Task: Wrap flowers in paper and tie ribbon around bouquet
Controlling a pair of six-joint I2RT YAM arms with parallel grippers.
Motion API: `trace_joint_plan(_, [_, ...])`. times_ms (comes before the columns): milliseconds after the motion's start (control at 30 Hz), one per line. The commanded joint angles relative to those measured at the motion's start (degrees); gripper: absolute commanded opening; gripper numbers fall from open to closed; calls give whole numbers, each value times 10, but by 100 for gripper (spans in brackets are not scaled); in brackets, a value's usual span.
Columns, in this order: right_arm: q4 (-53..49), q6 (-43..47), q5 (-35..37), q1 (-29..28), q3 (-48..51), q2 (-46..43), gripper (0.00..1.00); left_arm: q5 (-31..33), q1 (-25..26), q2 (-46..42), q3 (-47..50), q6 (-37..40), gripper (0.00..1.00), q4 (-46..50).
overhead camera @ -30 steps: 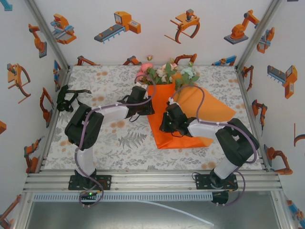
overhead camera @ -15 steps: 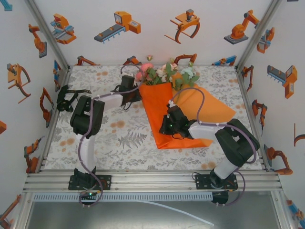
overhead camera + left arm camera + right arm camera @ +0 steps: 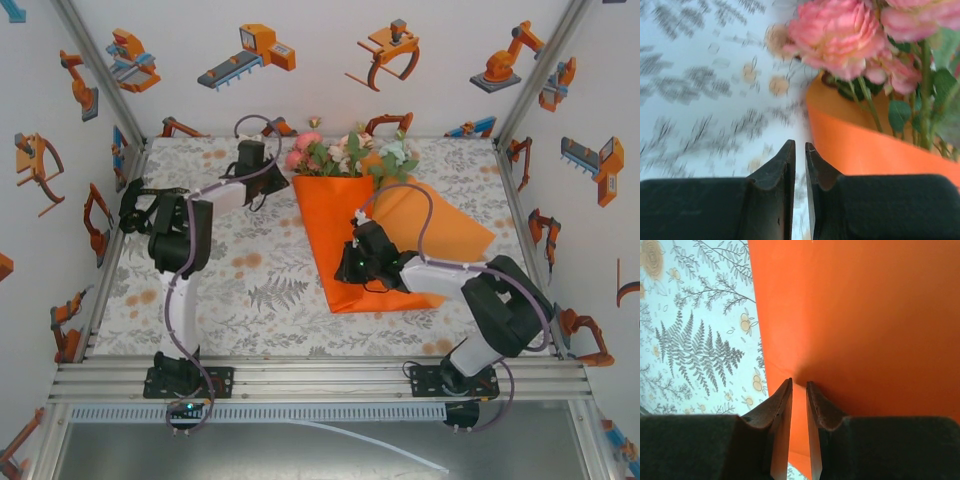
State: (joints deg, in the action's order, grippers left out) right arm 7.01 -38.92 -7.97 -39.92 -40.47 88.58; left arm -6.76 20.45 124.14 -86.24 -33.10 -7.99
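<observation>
- The flowers (image 3: pixel 345 155) are seen at the far middle of the worktop (image 3: pixel 260 290). They form a bunch of full pink blooms with cream and pale green ones among them, and green leaves on thin green stems.
- In the left wrist view the pink heads (image 3: pixel 840 30) are shown close up. Their stems run down behind the curved upper edge of the paper (image 3: pixel 865 145).
- The paper (image 3: pixel 340 220) is a bright orange, plain and unmarked sheet laid over the stems. One flap is folded across as a long panel that narrows toward the near side. The rest is spread out flat to the right of it.
- Only the flower heads and upper leaves are left showing beyond the paper's far edge.
- The right gripper (image 3: pixel 352 262) is held over the near left part of the folded panel.
- In its own view the right gripper (image 3: pixel 799 382) has jaws drawn nearly together with a narrow slit left. The paper (image 3: pixel 865 315) is seen through that slit, lying beneath. Nothing is seen pinched, and whether the tips touch the sheet cannot be told.
- The left gripper (image 3: pixel 252 160) is placed just left of the flowers, clear of the paper.
- The jaws of the left gripper (image 3: pixel 800 146) are likewise almost closed. A thin gap is left, nothing is held, and blurred tablecloth shows behind.
- The ribbon (image 3: pixel 138 205) is found as a loose black heap at the worktop's left edge, well apart from the paper.
- The worktop is covered by a pale cloth printed with ferns and small blossoms.
</observation>
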Motion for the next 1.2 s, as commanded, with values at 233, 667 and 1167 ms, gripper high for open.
trace_joint_plan(233, [-19, 4, -23, -29, -35, -42, 22, -18, 103, -168, 177, -85, 3, -45])
trace_joint_plan(667, [43, -21, -42, -67, -11, 58, 21, -3, 133, -14, 79, -73, 2, -58])
trace_joint_plan(1167, [-55, -17, 3, -27, -10, -159, 34, -46, 132, -136, 117, -23, 22, -80])
